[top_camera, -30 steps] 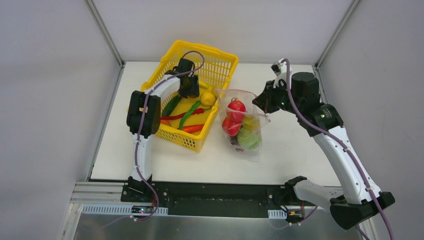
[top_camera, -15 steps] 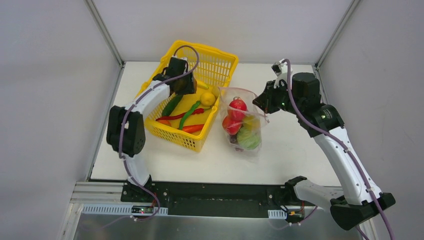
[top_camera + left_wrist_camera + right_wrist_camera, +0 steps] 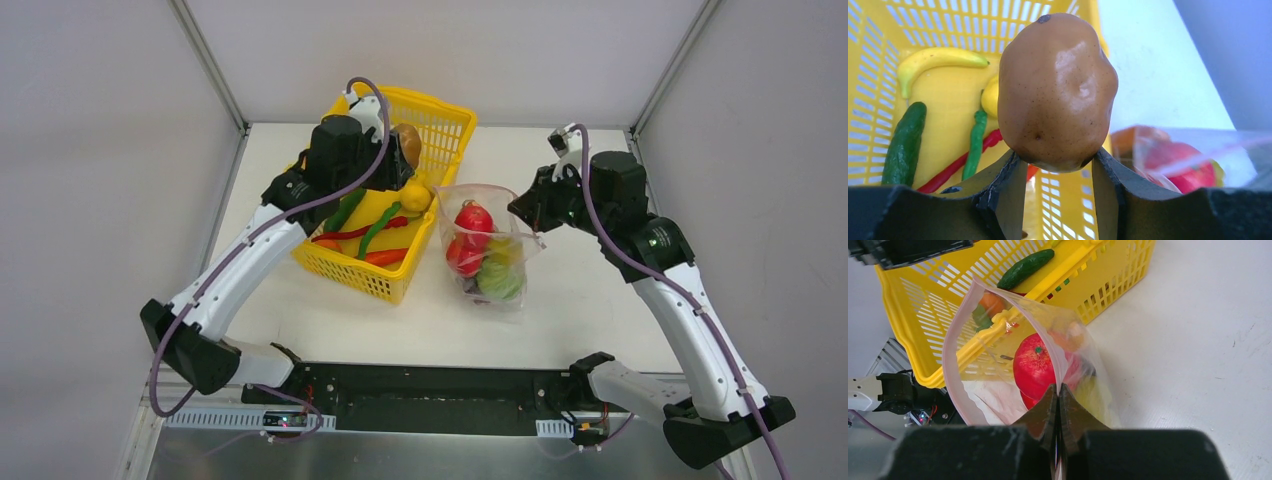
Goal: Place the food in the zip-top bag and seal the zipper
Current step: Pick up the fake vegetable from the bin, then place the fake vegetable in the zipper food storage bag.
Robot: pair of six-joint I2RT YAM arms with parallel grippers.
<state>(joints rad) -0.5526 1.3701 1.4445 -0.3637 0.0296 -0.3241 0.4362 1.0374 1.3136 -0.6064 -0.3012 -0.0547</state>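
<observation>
While the left claw (image 3: 1058, 167) hangs above the yellow basket (image 3: 440, 125), it is closed part-way on a brown potato (image 3: 1057, 90), long axis upright between its jaws. Beyond the basket's rim, to that claw's right, the zip-top bag (image 3: 965, 355) rests on the bench (image 3: 590, 290), tomatoes (image 3: 472, 218) and cabbage (image 3: 497, 280) inside, mouth lifted open. The right claw (image 3: 1059, 392) is pinched shut on the bag's lip. Judgement: the potato must travel rightward, then down.
</observation>
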